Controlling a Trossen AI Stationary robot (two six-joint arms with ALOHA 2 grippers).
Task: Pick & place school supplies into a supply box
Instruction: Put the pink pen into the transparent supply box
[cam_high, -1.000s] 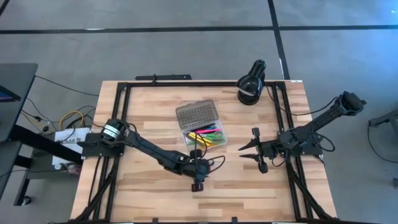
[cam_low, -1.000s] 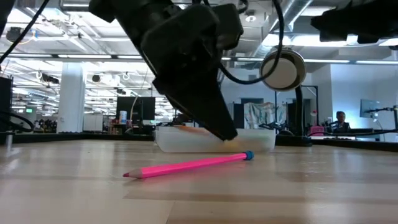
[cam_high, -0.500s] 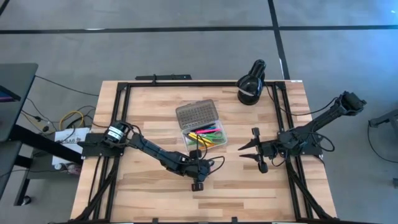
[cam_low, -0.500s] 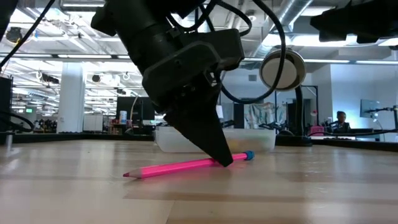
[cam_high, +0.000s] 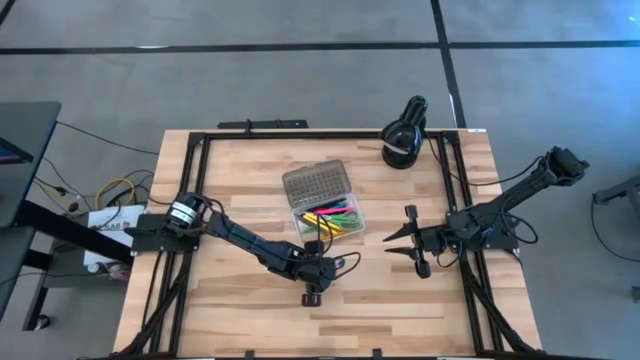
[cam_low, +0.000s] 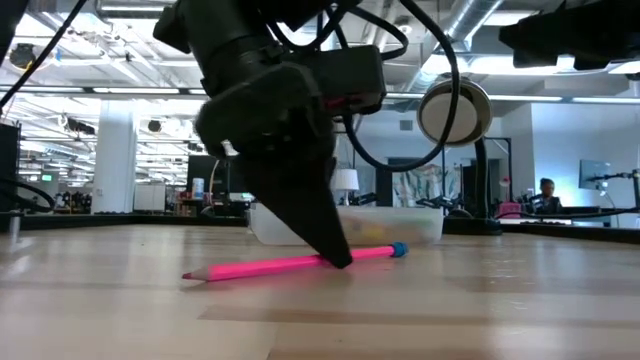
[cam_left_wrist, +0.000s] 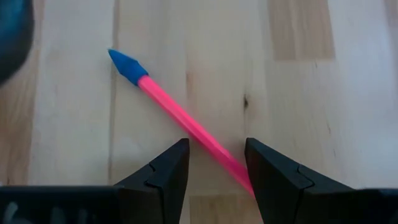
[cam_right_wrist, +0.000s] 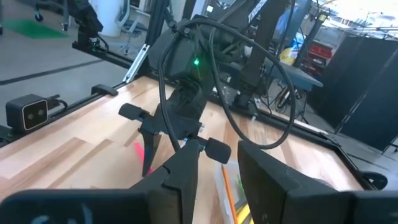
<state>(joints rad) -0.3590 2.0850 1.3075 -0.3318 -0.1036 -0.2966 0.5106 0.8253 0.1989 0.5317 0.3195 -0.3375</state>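
One pink pencil (cam_left_wrist: 186, 118) flat on table, diagonal between left hand (cam_left_wrist: 214, 163) fingers.

Overhead camera straight down, low camera level at tabletop, wrist cameras close, probably all but the overhead sharing the pink pencil (cam_low: 290, 264).

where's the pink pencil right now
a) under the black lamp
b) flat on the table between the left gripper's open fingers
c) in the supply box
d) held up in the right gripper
b: the pink pencil lies flat on the table with the left gripper open astride it.
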